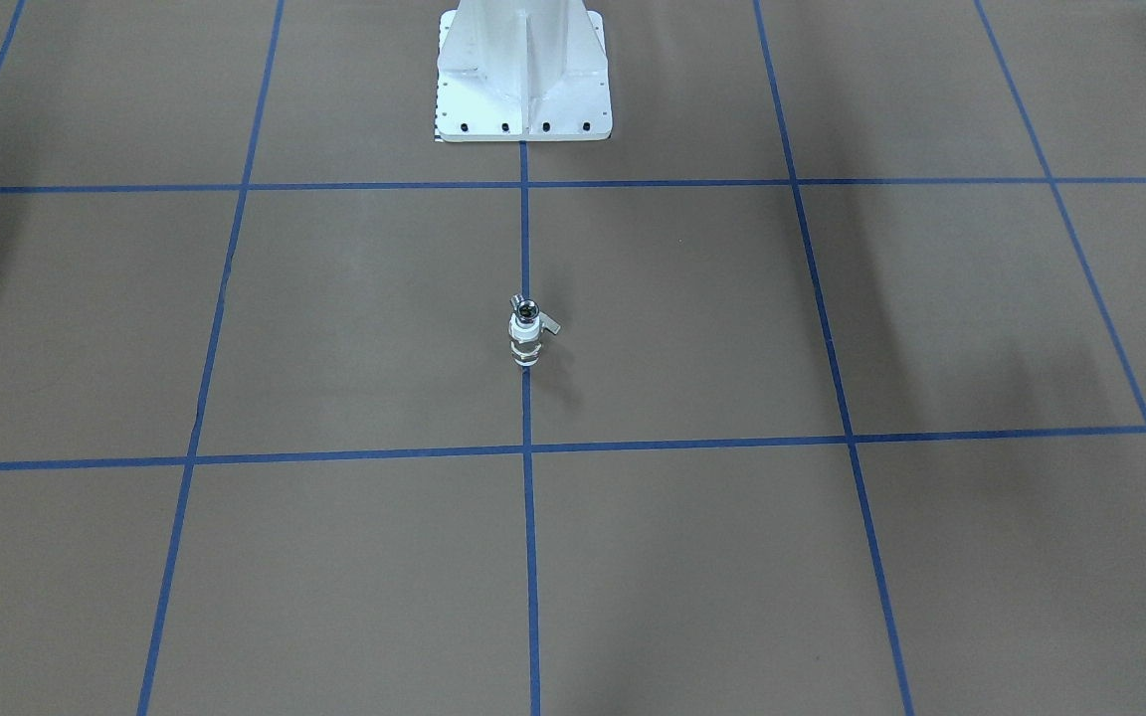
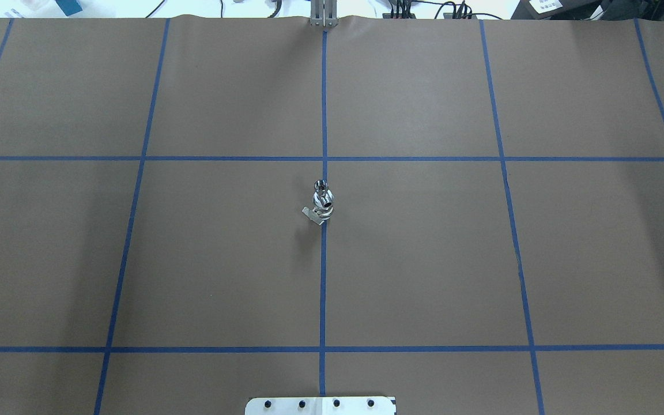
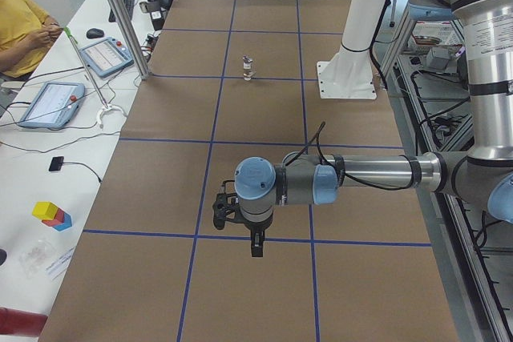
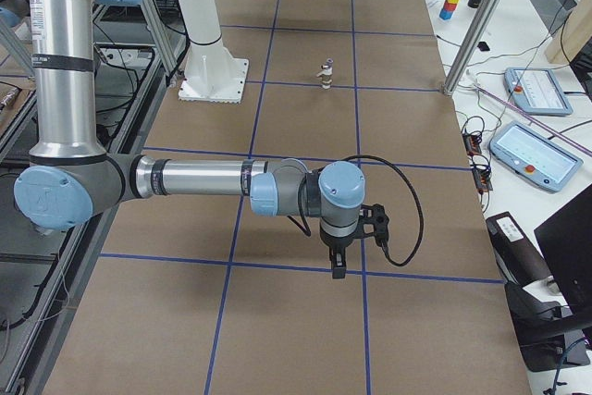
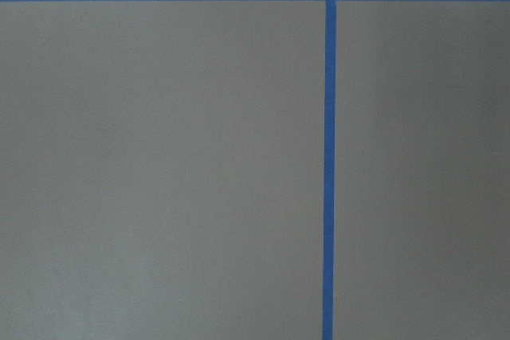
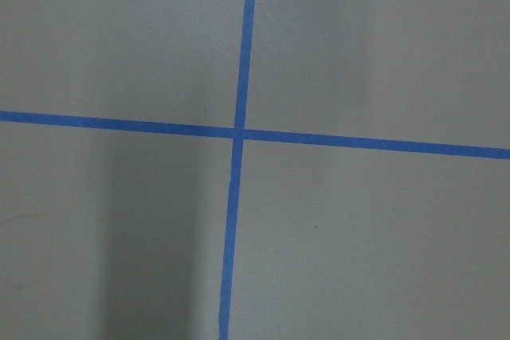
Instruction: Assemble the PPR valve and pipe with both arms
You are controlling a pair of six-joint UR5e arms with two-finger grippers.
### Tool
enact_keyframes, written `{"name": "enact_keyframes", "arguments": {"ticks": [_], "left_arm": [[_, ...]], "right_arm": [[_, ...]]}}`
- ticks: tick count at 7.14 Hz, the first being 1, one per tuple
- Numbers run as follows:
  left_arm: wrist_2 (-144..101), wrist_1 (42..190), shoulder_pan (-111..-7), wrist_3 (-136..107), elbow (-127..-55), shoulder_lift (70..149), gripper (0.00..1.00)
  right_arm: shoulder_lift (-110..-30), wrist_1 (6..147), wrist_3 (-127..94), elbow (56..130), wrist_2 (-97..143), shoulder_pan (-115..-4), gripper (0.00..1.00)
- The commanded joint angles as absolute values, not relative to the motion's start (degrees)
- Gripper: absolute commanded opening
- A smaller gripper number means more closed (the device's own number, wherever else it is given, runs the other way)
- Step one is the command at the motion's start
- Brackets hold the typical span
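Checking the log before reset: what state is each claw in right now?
Left claw: cannot be told; it shows only in a side view.
Right claw: cannot be told; likewise seen only in a side view.

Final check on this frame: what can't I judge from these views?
The pipe atop the PPR valve: too small everywhere to judge how they are joined.
Wrist views: bare table only.
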State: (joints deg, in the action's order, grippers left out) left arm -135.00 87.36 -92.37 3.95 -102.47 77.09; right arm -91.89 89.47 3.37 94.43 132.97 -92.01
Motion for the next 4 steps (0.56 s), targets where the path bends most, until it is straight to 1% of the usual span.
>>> {"name": "enact_keyframes", "arguments": {"ticks": [1, 4], "left_arm": [[-135.00, 87.36, -92.37, 3.96, -102.57, 77.17, 1.00], [-135.00, 87.36, -92.37, 3.96, -102.57, 77.69, 1.00]], "right_arm": [[-92.02, 89.39, 3.25, 94.66, 132.98, -91.93, 1.00], [-92.46, 89.47, 3.25, 94.48, 132.89, -91.93, 1.00]]}}
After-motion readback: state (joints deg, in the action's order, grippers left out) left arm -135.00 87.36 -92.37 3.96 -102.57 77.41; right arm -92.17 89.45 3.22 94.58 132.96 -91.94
